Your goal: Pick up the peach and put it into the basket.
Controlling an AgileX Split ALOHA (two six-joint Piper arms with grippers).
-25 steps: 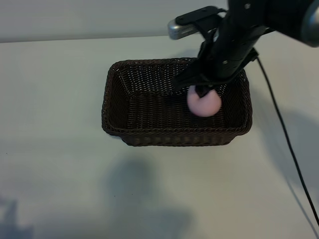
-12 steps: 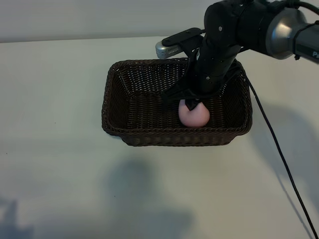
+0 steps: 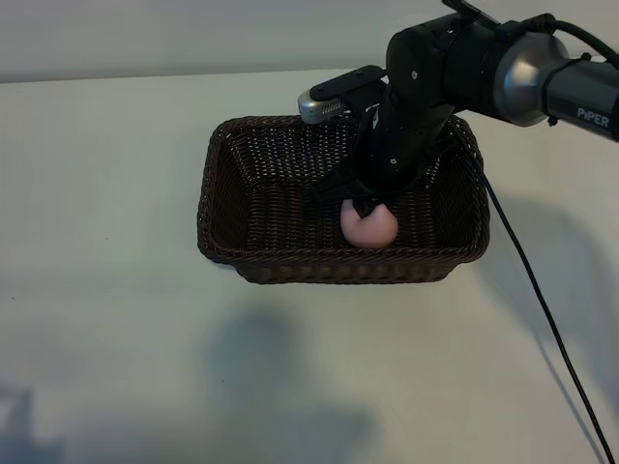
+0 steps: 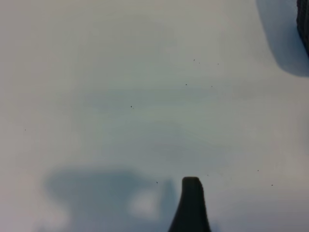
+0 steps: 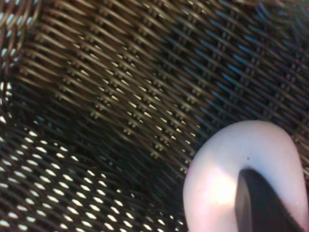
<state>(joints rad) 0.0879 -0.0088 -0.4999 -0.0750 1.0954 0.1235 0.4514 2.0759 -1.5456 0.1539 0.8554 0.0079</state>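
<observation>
The dark-brown woven basket (image 3: 242, 208) sits mid-table. My right gripper (image 3: 372, 206) reaches down into its right half, shut on the pale-pink peach (image 3: 368, 227), which hangs low inside, close to the near wall. In the right wrist view the peach (image 5: 222, 169) fills one corner against the basket weave (image 5: 106, 87), with a dark fingertip (image 5: 260, 203) pressed on it. I cannot tell whether the peach touches the basket floor. My left gripper is outside the exterior view; in its wrist view a single finger (image 4: 191, 205) shows above bare table, nothing beside it.
The right arm's black cable (image 3: 542, 300) trails across the table to the right of the basket. A dark corner of the basket (image 4: 304, 24) shows at the edge of the left wrist view. Pale tabletop (image 3: 116, 319) surrounds the basket.
My right gripper has moved left and downward with the peach, lowering it deeper into the basket. The left arm's view is only given now.
</observation>
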